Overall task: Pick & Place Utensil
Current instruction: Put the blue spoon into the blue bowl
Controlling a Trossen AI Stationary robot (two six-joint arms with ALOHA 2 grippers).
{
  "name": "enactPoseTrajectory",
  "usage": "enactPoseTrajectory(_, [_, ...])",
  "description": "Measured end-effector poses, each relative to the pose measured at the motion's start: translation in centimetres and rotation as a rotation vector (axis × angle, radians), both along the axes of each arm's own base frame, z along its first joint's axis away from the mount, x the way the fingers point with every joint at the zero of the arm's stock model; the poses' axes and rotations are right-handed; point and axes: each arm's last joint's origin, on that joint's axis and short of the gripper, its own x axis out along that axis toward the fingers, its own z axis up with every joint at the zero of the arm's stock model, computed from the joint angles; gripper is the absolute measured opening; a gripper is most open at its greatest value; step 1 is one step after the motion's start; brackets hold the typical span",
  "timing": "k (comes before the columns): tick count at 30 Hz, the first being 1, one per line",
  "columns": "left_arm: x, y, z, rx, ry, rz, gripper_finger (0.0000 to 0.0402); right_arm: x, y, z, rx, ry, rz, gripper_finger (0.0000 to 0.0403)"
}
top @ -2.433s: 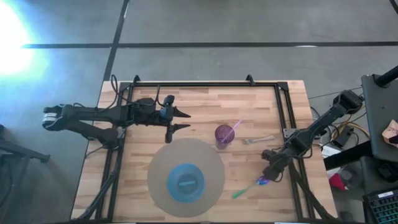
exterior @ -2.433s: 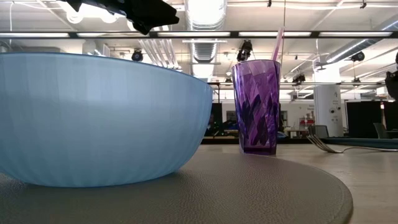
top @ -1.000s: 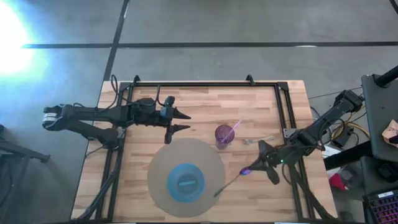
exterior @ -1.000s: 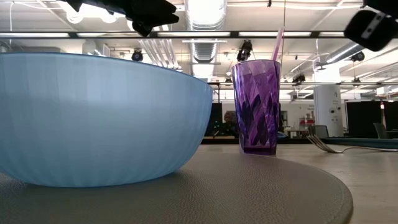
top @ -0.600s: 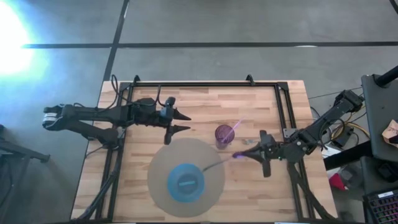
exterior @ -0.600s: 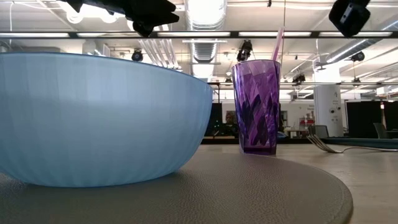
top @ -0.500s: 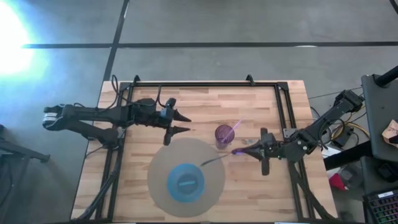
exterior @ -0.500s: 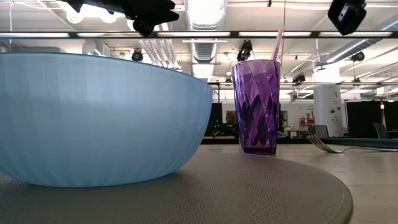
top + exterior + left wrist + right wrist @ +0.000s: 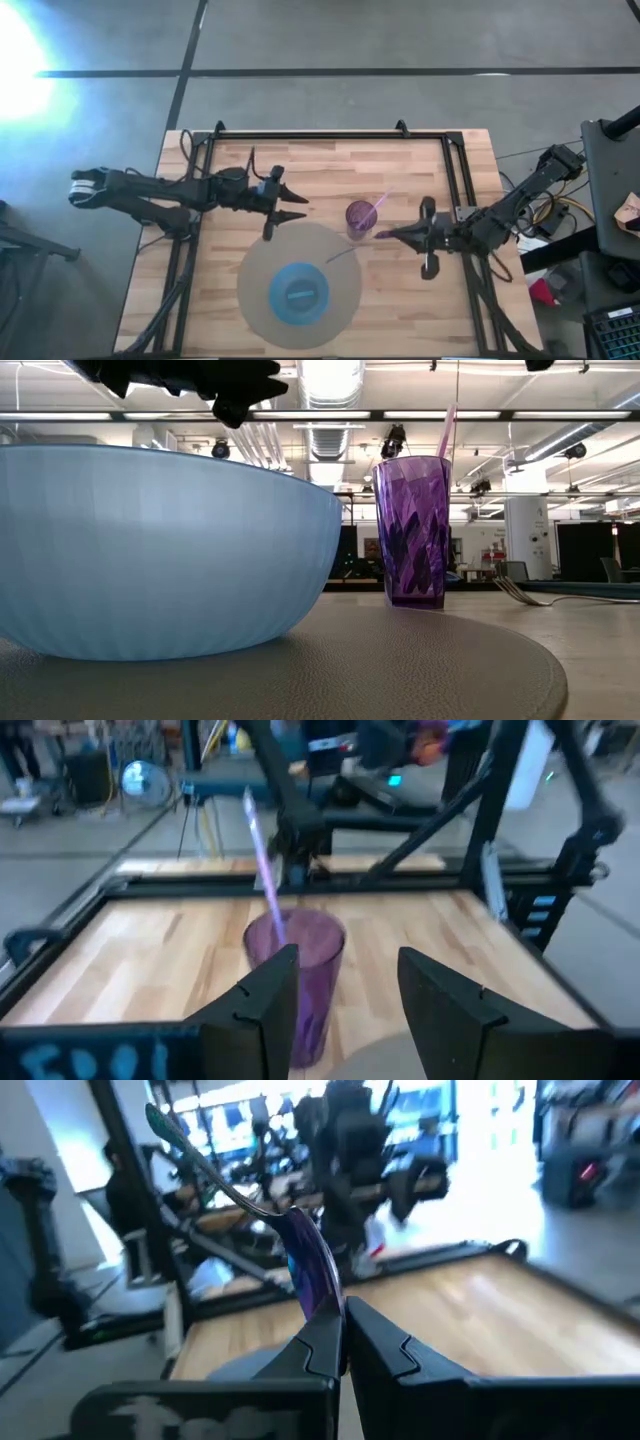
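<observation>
Right gripper [image 9: 383, 235] clamped on a green-handled utensil [image 9: 300, 1255] held in the air beside the purple cup [image 9: 360, 217], left gripper [image 9: 296, 204] waiting with fingers parted near the mat [image 9: 262, 262], blue bowl [image 9: 299, 292] on it

The light butcher-block wooden table [image 9: 330, 170] stands on a grey concrete floor [image 9: 330, 40]; beyond it, what appear to be ceiling strip lights [image 9: 330, 415].

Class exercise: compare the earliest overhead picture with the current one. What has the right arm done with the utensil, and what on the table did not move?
The right end effector lifted the green-and-purple utensil off the wood near the table's front right and carried it leftward. It is now held shut beside the purple cup, tip out over the grey mat. The left end effector shifted only slightly and remains open. Cup, blue bowl, mat and fork stayed put.
</observation>
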Motion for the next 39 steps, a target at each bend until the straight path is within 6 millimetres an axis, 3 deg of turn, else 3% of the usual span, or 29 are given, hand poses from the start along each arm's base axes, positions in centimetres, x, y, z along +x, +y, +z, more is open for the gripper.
enactPoseTrajectory(8, [-0.6,-0.6,-0.7,0.005,-0.245,-0.032,0.0165,-0.1,-0.2,1.4,-0.113,-0.092,-0.067,0.0008])
enactPoseTrajectory(16, [0.2,-0.7,-1.3,0.015,-0.334,-0.042,0.0165,1.0,0.3,1.5,-0.148,-0.157,-0.163,0.0008])
enactPoseTrajectory(28, [1.7,-1.6,-2.0,0.089,-0.48,-0.158,0.0165,4.6,2.7,-0.7,-0.169,-0.315,-0.239,0.0008])
enactPoseTrajectory(39, [1.8,-2.3,-1.8,0.085,-0.526,-0.183,0.0165,7.6,2.7,-4.4,-0.096,-0.337,-0.294,0.0008])
